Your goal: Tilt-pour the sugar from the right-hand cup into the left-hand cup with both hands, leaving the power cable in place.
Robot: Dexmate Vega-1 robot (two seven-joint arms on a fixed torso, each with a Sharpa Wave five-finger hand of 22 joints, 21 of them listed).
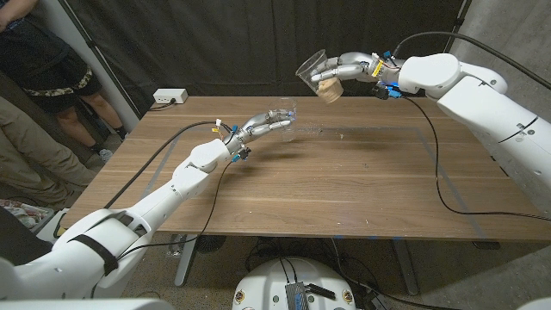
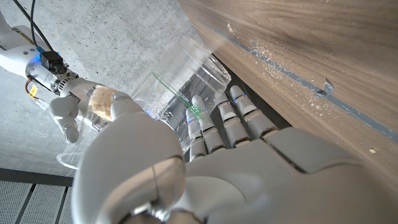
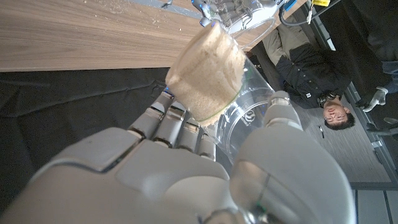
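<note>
upper centre of the frame, the right hand (image 1: 349,67) is gripping the tilted sugar cup (image 1: 315,73); the left hand (image 1: 258,127) is gripping the receiving cup (image 1: 285,120) (tip slowly, mouths aligned).

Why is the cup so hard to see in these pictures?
Head view: the left hand's clear cup nearly melts into the table. Left wrist view: glare streaks it. Right wrist view: the right hand's cup is see-through; its sugar shows plainly.
</note>
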